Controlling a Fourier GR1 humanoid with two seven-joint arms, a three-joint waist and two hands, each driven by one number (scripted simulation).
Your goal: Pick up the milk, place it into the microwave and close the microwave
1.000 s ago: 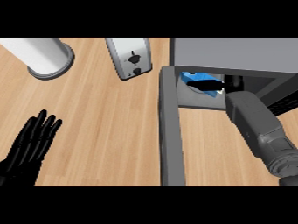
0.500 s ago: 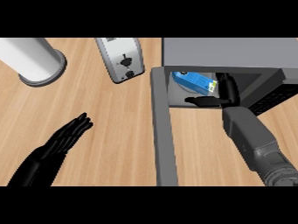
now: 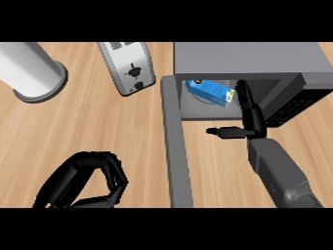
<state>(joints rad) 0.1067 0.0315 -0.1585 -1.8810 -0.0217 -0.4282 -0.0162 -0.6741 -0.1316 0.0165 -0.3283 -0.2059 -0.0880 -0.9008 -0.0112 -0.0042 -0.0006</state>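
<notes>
The blue milk carton (image 3: pixel 209 92) lies inside the open grey microwave (image 3: pixel 248 57), towards the left of its cavity. My right hand (image 3: pixel 250 116) is at the cavity's mouth, open, with its fingers (image 3: pixel 242 95) straight and reaching in just right of the carton and its thumb sticking out to the left. Nothing is held in it. The microwave door (image 3: pixel 176 151) stands wide open, seen edge-on as a long grey bar running towards me. My left hand (image 3: pixel 88 181) is low at the left over the wooden counter, fingers curled in, holding nothing.
A silver toaster (image 3: pixel 129 66) stands just left of the microwave. A white cylinder on a grey base (image 3: pixel 23 68) is at the far left. Bare wooden counter (image 3: pixel 90 127) lies between the door and my left hand.
The right hand has let go of the carton and drawn back to the cavity's mouth. The left hand has curled its fingers and shifted right.
</notes>
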